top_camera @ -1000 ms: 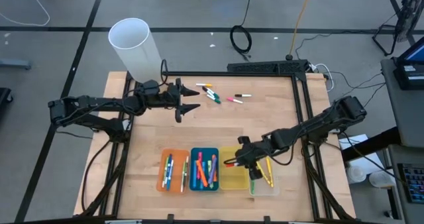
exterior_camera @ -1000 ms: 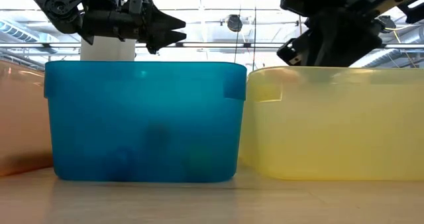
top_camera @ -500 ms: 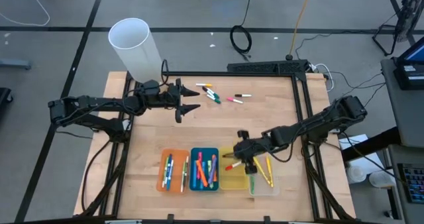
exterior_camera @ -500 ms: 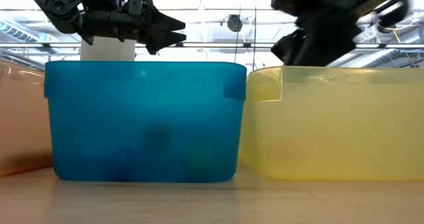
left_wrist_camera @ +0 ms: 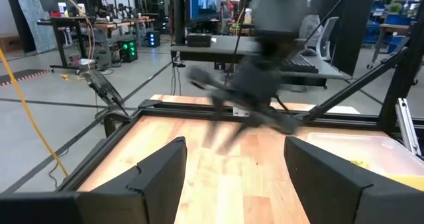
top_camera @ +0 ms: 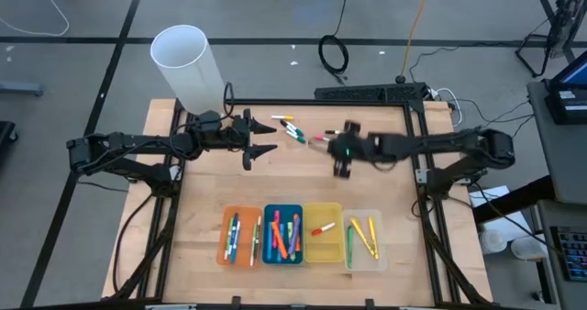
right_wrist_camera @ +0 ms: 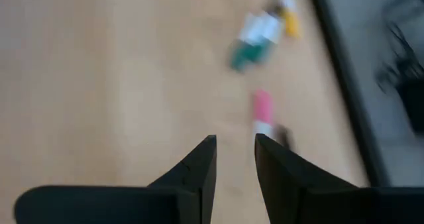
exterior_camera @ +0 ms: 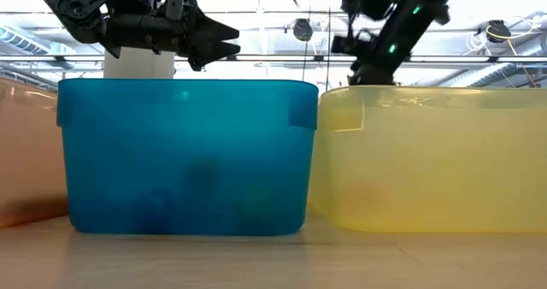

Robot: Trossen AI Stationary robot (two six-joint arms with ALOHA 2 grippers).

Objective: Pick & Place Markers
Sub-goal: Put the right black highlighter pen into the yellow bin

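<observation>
A few loose markers (top_camera: 293, 131) lie flat on the wood near the table's far edge, among them a pink one (right_wrist_camera: 263, 108) and a green one (right_wrist_camera: 248, 52). More markers lie in the trays at the near edge; an orange-red one (top_camera: 321, 228) rests in the yellow tray (top_camera: 321, 248). My right gripper (top_camera: 341, 163) is moving fast just right of the loose markers, tilted well off straight down, with a narrow gap between its fingers (right_wrist_camera: 235, 141) and nothing in it. My left gripper (top_camera: 266, 138) waits wide open (left_wrist_camera: 232, 144) left of the loose markers, above the table.
The orange tray (top_camera: 240, 255), blue tray (top_camera: 283, 259), yellow tray and clear tray (top_camera: 365, 260) stand in a row at the near edge. A white cylinder (top_camera: 183, 62) stands off the far left corner. A black frame rail (top_camera: 367, 93) borders the far edge. Bare wood lies mid-table.
My right gripper let go of the orange-red marker, which now lies in the yellow tray. It then rose and swung quickly toward the far edge, now moving beside the loose markers. The left arm kept still.
</observation>
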